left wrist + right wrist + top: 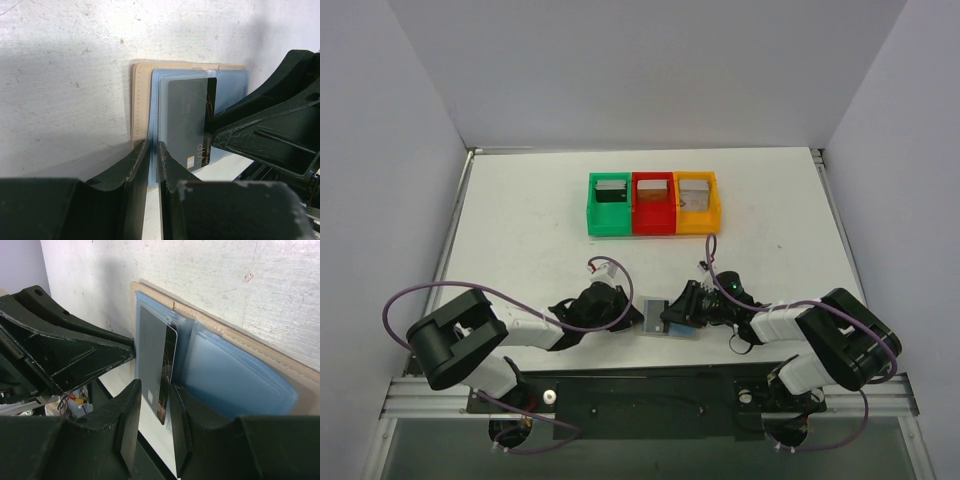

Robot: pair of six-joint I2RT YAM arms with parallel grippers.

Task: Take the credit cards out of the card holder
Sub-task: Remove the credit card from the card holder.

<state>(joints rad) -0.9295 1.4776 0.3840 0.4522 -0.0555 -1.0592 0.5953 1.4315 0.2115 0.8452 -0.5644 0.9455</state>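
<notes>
where it lies open and flat on the scuffed white tabletop [520, 240], the card holder [141, 100] shows a stitched tan border around two glossy bluish plastic pockets. a thin, dark grey credit card [152, 350] with rounded corners sticks partway out of one pocket. the card holder sits between the two arms. the left end effector [151, 150], jaws nearly together, pinches its pocket edge; the right end effector [155, 402], open a little wider, grips the card's protruding end.

Tan leatherette card holder [140, 100] w/ glossy plastic pockets [235, 375]; glossy credit card [187, 125]; matt table [65, 75].
</notes>
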